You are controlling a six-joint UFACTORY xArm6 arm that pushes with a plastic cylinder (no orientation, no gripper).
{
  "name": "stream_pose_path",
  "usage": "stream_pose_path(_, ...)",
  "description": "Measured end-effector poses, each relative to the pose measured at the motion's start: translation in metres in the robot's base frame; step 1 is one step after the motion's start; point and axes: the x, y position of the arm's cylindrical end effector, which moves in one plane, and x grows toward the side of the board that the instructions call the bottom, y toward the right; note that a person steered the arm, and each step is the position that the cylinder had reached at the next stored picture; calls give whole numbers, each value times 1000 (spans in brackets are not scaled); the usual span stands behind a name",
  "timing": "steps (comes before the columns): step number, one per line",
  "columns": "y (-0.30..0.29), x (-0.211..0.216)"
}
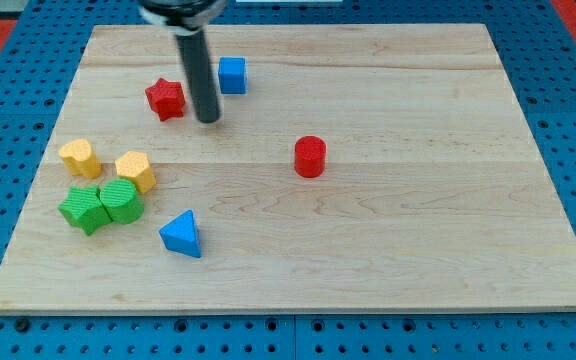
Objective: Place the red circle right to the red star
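Observation:
The red circle (pixel 310 156) stands near the middle of the wooden board (pixel 418 220). The red star (pixel 166 98) lies at the upper left. My tip (pixel 208 120) rests on the board just right of the red star and a little below it, with a small gap between them. The red circle is well off to the right of my tip and lower in the view. The rod comes down from the view's top.
A blue cube (pixel 232 75) sits just upper right of my tip. Two yellow blocks (pixel 79 157) (pixel 135 170), two touching green blocks (pixel 85 208) (pixel 121 199) and a blue triangle (pixel 181 233) lie at the lower left.

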Motion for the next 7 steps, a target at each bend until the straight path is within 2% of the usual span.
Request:
stream_pose_path(1,-48,-11)
stream_pose_path(2,-108,-2)
stream_pose_path(3,-100,-2)
stream_pose_path(4,2,-20)
stream_pose_path(5,91,-21)
stream_pose_path(7,154,107)
